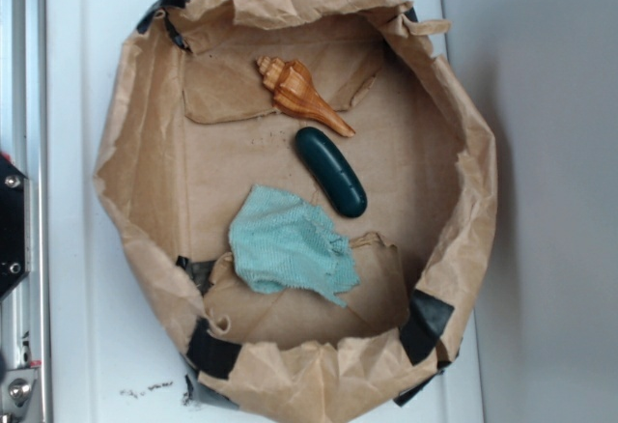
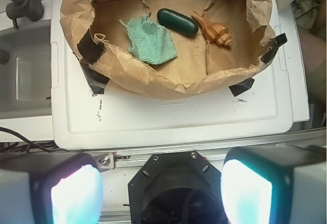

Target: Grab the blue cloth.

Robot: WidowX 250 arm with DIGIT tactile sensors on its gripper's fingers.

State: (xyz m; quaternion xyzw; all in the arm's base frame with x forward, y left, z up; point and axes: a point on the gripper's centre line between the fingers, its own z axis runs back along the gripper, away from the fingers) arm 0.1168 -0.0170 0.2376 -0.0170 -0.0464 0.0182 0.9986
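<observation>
- Exterior view: top-down on a brown paper liner [image 1: 463, 153] crumpled into a bowl shape, black tape at its corners, sitting on a white surface [image 1: 77, 346].
- Blue cloth [image 1: 288, 244] lies rumpled on the liner floor, toward the lower middle, clear of the walls.
- Dark green capsule [image 1: 330, 171] sits just beside the cloth's upper-right corner; can't tell if they touch. Wooden shell [image 1: 301, 94] is next to the capsule's far end.
- No end effector in this view; only a black arm part at the left edge.
- Wrist view: end effector [image 2: 161, 188] shows at frame bottom, both finger pads [image 2: 75, 196] spread wide, nothing between them.
- It sits outside the liner, well apart from the cloth [image 2: 152, 41]; the capsule [image 2: 177, 21] and shell [image 2: 214, 29] line up to the cloth's right.
- Only this view shows a sink [image 2: 25, 75] left of the surface [image 2: 168, 116].
</observation>
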